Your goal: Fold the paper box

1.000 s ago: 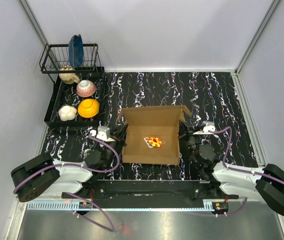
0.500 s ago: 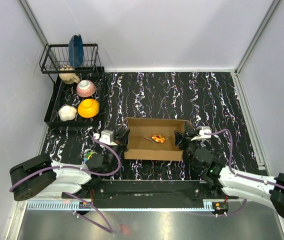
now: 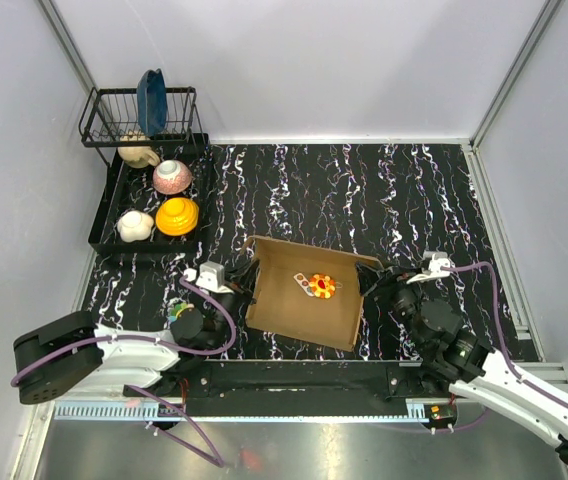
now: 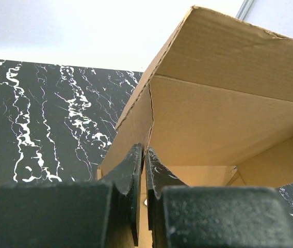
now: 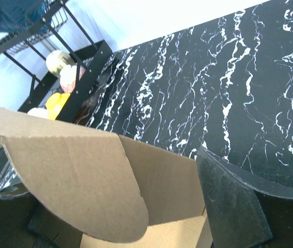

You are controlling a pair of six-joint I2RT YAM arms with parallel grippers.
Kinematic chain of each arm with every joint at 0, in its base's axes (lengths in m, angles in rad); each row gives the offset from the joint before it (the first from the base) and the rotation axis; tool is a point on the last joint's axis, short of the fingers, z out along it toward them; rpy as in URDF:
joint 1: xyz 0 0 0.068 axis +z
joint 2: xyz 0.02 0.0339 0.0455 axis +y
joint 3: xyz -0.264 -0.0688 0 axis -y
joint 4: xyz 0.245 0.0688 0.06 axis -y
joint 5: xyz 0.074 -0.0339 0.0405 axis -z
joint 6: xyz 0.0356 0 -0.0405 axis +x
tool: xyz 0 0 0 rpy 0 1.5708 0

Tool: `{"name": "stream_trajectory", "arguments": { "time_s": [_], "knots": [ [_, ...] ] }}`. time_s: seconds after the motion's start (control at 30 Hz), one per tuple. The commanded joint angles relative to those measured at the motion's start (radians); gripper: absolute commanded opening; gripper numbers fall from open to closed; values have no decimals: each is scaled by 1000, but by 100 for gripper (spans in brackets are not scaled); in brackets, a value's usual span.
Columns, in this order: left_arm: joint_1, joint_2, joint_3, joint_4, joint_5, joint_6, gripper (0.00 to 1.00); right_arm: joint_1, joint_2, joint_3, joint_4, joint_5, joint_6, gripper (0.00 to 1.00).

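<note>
Left fingers (image 4: 127,178) pinching paper box (image 3: 299,300) wall; orange sticker (image 3: 320,286) print unreadable

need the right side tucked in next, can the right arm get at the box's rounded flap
Probably yes. The right end effector is open at the paper box's right side, with the rounded flap between its fingers; nothing else stands in the way.

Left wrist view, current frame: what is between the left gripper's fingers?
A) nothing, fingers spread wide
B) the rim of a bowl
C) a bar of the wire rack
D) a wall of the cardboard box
D: the left gripper has its fingers nearly together on a cardboard wall of the paper box, right at a creased corner.
</note>
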Motion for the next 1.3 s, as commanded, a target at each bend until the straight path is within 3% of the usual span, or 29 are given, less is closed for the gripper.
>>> {"name": "stream_trajectory", "arguments": {
  "time_s": [0.0, 0.23, 0.3, 0.47, 0.67, 0.8, 0.83, 0.9, 0.93, 1.0, 1.1, 1.13, 1.27],
  "knots": [
    [-22, 26, -171, 295, -38, 28, 5, 9, -32, 37, -162, -43, 17, 83],
    [-40, 61, -196, 302, -84, 23, 4, 7, -121, 116, -142, -120, -47, 91],
    [-42, 75, -208, 306, -93, 8, 4, 9, -112, 191, -131, -135, -101, 98],
    [-48, 104, -231, 307, -119, -15, 4, 7, -23, 337, -114, -189, -185, 100],
    [-53, 148, -247, 306, -147, -43, 5, 9, 169, 397, 37, -215, -234, 100],
    [-65, 147, -248, 306, -140, -43, 13, 7, 350, 445, -10, -243, -213, 87],
    [-69, 132, -246, 304, -136, -38, 17, 7, 412, 445, -18, -263, -193, 79],
    [-92, 103, -248, 295, -134, -12, 31, 7, 477, 425, -22, -264, -166, 71],
    [-105, 57, -246, 263, -136, -1, 35, 7, 491, 413, -16, -280, -146, 64],
    [-154, -18, -240, 194, -171, 20, 44, 7, 522, 370, 5, -283, -120, 61],
    [-217, -253, -179, -141, -192, -1, 47, 7, 546, 327, 30, -292, -90, 59],
    [-224, -393, -152, -414, -197, -26, 48, 7, 552, 317, 34, -298, -84, 59],
    [-234, -675, -63, -859, -240, -124, 49, 7, 580, 273, 64, -303, -76, 59]
  ]
}}
